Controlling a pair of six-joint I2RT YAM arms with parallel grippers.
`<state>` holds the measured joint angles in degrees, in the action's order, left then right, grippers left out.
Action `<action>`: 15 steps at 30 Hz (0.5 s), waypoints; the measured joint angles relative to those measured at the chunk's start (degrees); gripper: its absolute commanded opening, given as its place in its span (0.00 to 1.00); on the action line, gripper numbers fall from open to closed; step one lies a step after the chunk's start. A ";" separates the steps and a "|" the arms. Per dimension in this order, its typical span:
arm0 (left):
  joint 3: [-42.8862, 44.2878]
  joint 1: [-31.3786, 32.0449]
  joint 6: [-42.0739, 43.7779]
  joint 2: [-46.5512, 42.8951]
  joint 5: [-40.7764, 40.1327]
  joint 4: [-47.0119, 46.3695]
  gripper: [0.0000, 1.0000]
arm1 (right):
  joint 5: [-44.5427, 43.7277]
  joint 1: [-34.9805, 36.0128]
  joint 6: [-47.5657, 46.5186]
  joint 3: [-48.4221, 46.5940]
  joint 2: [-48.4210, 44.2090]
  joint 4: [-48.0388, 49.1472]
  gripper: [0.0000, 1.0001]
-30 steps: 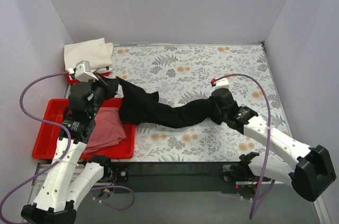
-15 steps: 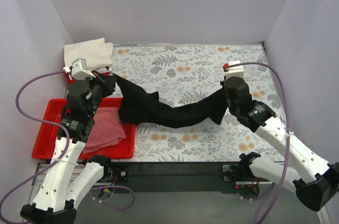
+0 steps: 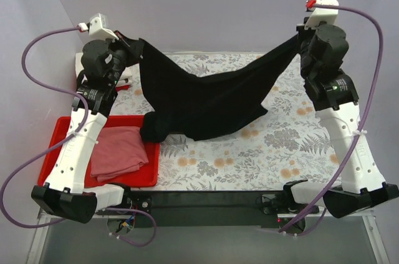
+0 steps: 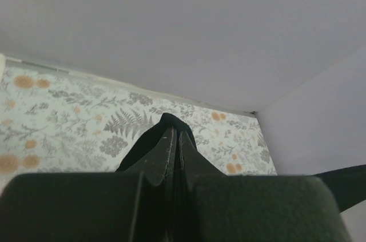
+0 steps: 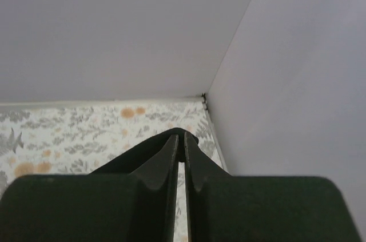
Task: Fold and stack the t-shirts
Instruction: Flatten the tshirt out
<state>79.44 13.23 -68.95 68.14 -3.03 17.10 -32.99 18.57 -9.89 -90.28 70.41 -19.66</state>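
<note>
The black shirt (image 3: 206, 105) is soft, matt cloth, hanging in loose folds with no sheen. The pink shirt (image 3: 118, 151) is matt cloth too, finely creased. The tray (image 3: 137, 178) under it is smooth red plastic with a slight gloss. The surface (image 3: 249, 145) carries a flat, matt floral print, perhaps cloth or paper; the view is too coarse to tell. The arm shells (image 3: 349, 145) are smooth white plastic. The left fingers (image 4: 157, 159) and right fingers (image 5: 168, 162) look like matt black plastic, faintly scuffed. The walls (image 3: 187, 8) are smooth and matt.

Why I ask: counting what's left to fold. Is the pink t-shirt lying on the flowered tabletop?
No, the pink t-shirt lies inside the red tray.
</note>
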 measured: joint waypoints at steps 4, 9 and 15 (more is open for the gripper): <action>7.56 0.00 1.11 3.06 2.84 0.11 0.00 | 1.27 -0.57 -2.43 -9.46 1.36 -0.48 0.01; 16.26 0.00 2.08 4.22 7.96 0.90 0.00 | 1.97 -0.70 -5.18 -17.79 0.87 -1.64 0.01; 17.68 0.00 2.03 -0.07 17.92 1.25 0.00 | 3.74 -0.90 -6.12 -17.75 -5.75 -3.56 0.01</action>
<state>97.12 13.23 -66.92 68.07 14.90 18.35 -29.26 17.67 -16.01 -108.03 64.66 -23.22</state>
